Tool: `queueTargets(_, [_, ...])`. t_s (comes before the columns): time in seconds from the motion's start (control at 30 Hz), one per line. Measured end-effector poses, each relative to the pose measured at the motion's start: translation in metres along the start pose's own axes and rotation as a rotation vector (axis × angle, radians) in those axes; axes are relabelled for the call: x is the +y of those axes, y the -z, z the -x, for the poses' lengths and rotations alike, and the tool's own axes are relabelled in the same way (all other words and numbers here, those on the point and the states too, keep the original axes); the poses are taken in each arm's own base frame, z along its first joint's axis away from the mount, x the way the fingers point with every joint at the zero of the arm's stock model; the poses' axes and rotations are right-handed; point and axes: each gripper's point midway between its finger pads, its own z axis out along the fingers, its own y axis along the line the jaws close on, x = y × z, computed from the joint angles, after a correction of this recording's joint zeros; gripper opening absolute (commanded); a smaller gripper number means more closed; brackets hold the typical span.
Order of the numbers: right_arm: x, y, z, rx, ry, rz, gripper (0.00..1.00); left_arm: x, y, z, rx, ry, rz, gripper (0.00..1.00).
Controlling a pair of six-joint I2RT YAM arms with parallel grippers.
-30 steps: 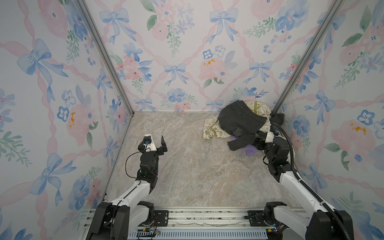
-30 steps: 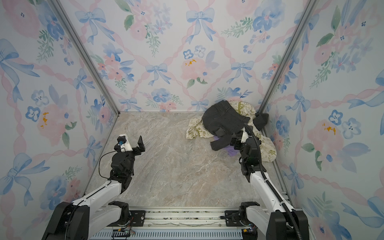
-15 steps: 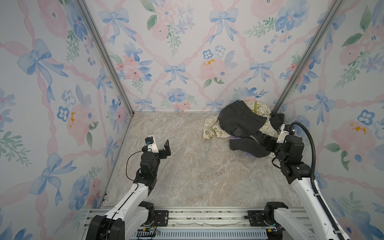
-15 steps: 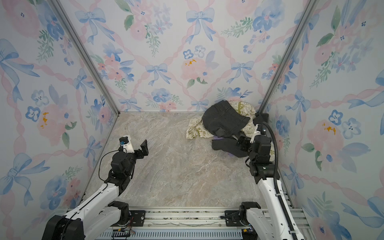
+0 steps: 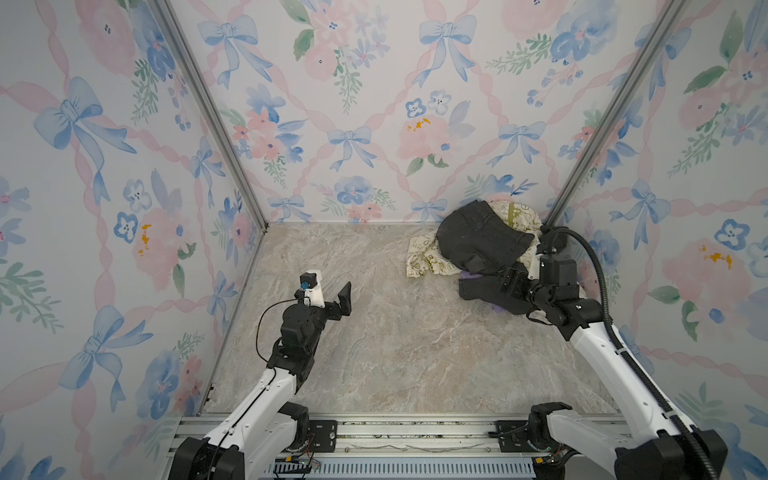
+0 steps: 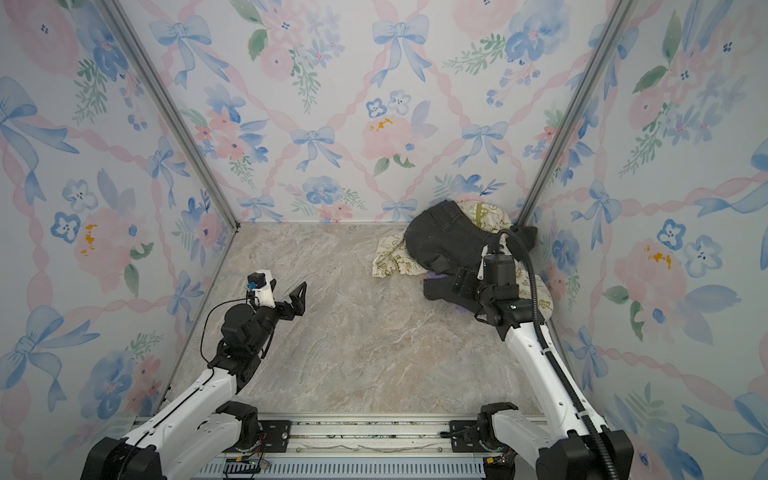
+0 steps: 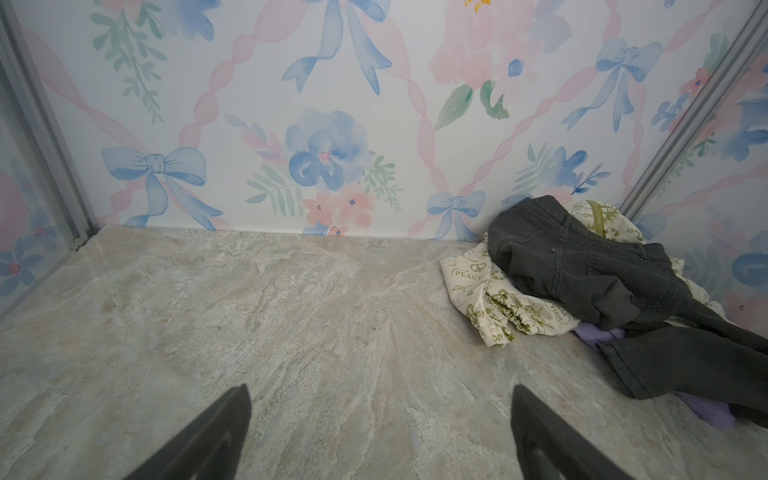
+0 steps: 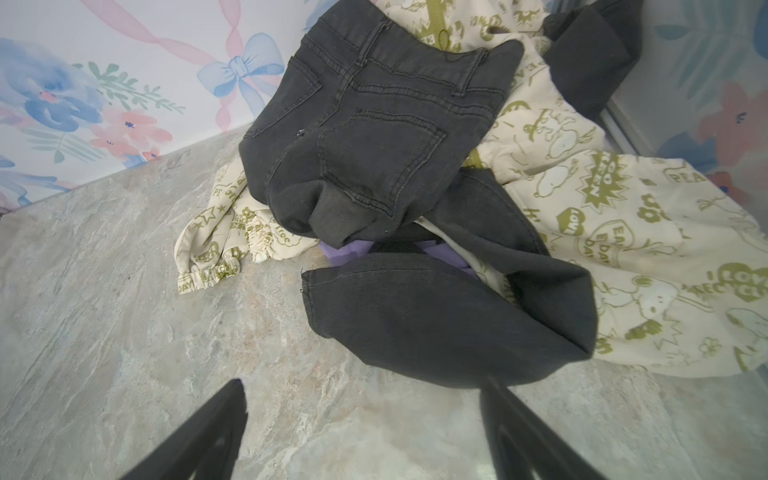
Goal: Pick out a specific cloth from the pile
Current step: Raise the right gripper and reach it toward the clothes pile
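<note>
The pile [image 5: 482,245] lies in the back right corner: a charcoal-black garment [image 8: 361,137] on top of a cream cloth with olive print [image 8: 615,216]. Of the lavender cloth [image 8: 351,251] only small patches show under the black garment, also in the left wrist view [image 7: 592,334] and in both top views [image 5: 471,275] [image 6: 436,275]. My right gripper [image 8: 363,392] is open and well above the front of the pile, with nothing between its fingers; in its wrist view one fingertip [image 8: 494,390] overlaps the edge of the black trouser leg [image 8: 449,316]. My left gripper [image 7: 380,399] is open and empty over bare floor, far left of the pile [image 5: 334,299].
Flowered walls close in the marble-patterned floor [image 5: 386,345] on three sides, and the pile sits against the back wall and the right corner post [image 5: 582,158]. The right arm's black cable [image 5: 598,282] arches beside the pile. A metal rail [image 5: 395,432] runs along the front edge.
The right arm has swung out to the right and turned its gripper toward the pile from that side. The left gripper has drifted a little to the right.
</note>
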Motion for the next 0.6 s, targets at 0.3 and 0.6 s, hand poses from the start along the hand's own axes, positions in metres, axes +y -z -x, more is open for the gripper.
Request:
queueTargets(0.3, [0.045, -0.047, -0.033, 0.156, 0.01, 0.02, 0.75, -0.007, 0.001, -0.004, 0.022, 0.0, -0.033, 0.98])
queueTargets(0.6, [0.003, -0.056, -0.09, 0.12, -0.371, -0.102, 0.59, -0.01, 0.005, -0.003, 0.024, 0.004, -0.052, 0.98])
